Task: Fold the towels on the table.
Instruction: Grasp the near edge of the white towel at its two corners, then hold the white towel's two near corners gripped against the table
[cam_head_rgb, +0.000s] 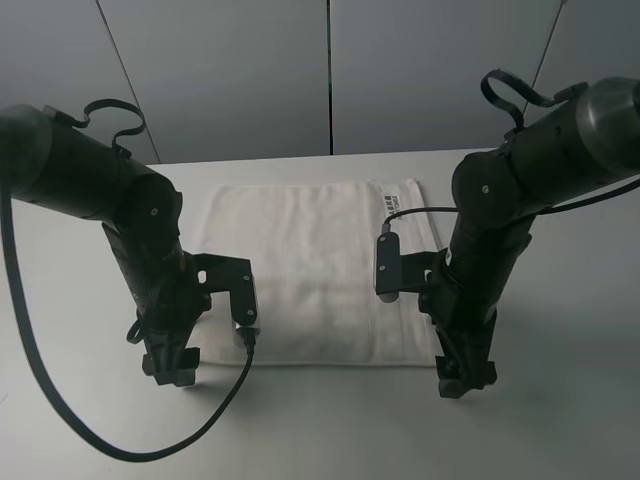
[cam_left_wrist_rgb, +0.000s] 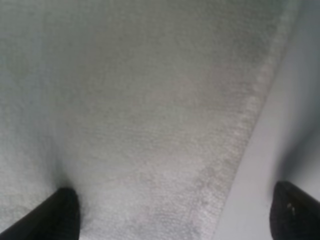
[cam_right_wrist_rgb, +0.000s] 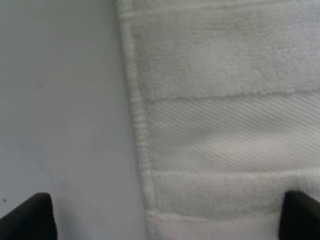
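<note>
exterior high view, lower part of the frame first: the left hand (cam_head_rgb: 170, 370) points down at lower left and the right hand (cam_head_rgb: 463, 380) at lower right, each on a black arm leaning in from its own side. both sit low over the white desk (cam_head_rgb: 560, 420), at the near corners of the towel (cam_head_rgb: 310, 280). whether they touch anything, i cannot tell from here.

left wrist view: the left hand (cam_left_wrist_rgb: 175, 215) is spread wide, with nothing between its two dark fingertips (cam_left_wrist_rgb: 60, 212). one tip is over the terry cloth (cam_left_wrist_rgb: 130, 100), the other over bare desk (cam_left_wrist_rgb: 290, 115), and the towel's hemmed edge runs between them.

right wrist view: the right hand (cam_right_wrist_rgb: 165, 217) is likewise spread wide and holds nothing. one tip is over the desk (cam_right_wrist_rgb: 60, 100), the other over the towel (cam_right_wrist_rgb: 225, 55), whose edge lies between them. a smoother woven stripe band (cam_right_wrist_rgb: 225, 130) crosses the cloth here.

further up the exterior frame the towel lies flat and spread in the middle of the desk, between the two arms. its small white label (cam_head_rgb: 397, 203) with black print sits at its far right corner, right of centre. beyond the desk's far edge, grey wall panels (cam_head_rgb: 230, 70) fill the top of the frame.
</note>
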